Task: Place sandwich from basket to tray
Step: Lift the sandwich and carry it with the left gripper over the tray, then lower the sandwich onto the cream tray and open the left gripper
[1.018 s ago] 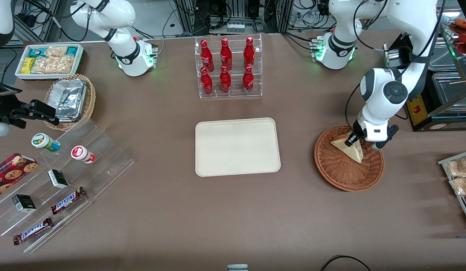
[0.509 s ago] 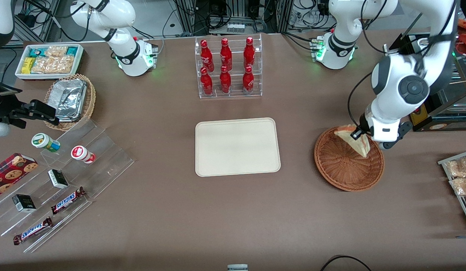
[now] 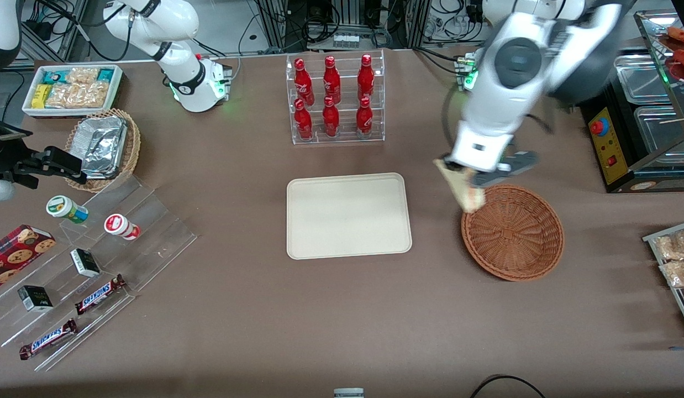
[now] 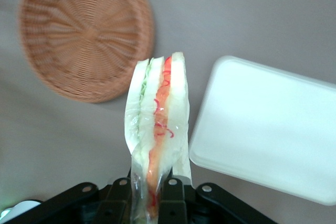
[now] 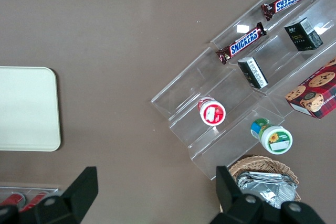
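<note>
My gripper (image 3: 468,176) hangs in the air between the basket and the tray, shut on the sandwich (image 3: 461,188). The sandwich (image 4: 157,124) is a wrapped pale wedge with orange-red and green filling at its cut edge, and both black fingers (image 4: 173,203) press its sides. The reddish-brown wicker basket (image 3: 512,232) sits on the table with nothing in it, also seen as the basket (image 4: 84,30) in the left wrist view. The cream tray (image 3: 347,215) lies flat at the table's middle with nothing on it; the tray (image 4: 273,129) shows beside the sandwich, and the tray (image 5: 26,108) shows in the right wrist view.
A clear rack of red bottles (image 3: 335,99) stands farther from the front camera than the tray. Toward the parked arm's end are a tan basket with foil (image 3: 103,146), a white snack bin (image 3: 72,88) and clear steps with snacks (image 3: 88,260). A black appliance (image 3: 624,143) stands by the working arm.
The gripper has lifted the sandwich out of the basket and carried it toward the tray; it now hangs at the basket's rim nearest the tray. The basket is left bare.
</note>
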Controlling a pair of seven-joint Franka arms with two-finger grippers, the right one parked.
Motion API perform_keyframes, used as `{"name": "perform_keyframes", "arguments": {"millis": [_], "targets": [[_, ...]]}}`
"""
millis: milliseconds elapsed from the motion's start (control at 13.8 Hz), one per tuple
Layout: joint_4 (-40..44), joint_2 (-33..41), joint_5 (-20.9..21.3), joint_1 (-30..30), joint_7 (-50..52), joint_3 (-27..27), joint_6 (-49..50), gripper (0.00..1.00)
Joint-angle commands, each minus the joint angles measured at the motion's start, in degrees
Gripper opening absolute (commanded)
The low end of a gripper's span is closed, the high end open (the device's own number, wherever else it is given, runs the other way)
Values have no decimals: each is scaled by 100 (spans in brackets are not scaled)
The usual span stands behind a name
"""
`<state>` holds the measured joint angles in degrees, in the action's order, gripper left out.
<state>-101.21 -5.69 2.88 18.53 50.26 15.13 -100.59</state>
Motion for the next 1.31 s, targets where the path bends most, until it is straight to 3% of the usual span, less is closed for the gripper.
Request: {"name": "perform_keyframes", "arguments": {"millis": [0, 218, 436, 800, 1236], "targets": [[1284, -1491, 72, 650, 123, -45, 189, 0], [2033, -2513, 151, 1239, 361, -63, 84, 0], [2377, -3121, 730, 1731, 711, -71, -4, 0], [2387, -3666, 845, 2057, 757, -89, -1067, 0], [2369, -3975, 1030, 2084, 836, -89, -1472, 0]]}}
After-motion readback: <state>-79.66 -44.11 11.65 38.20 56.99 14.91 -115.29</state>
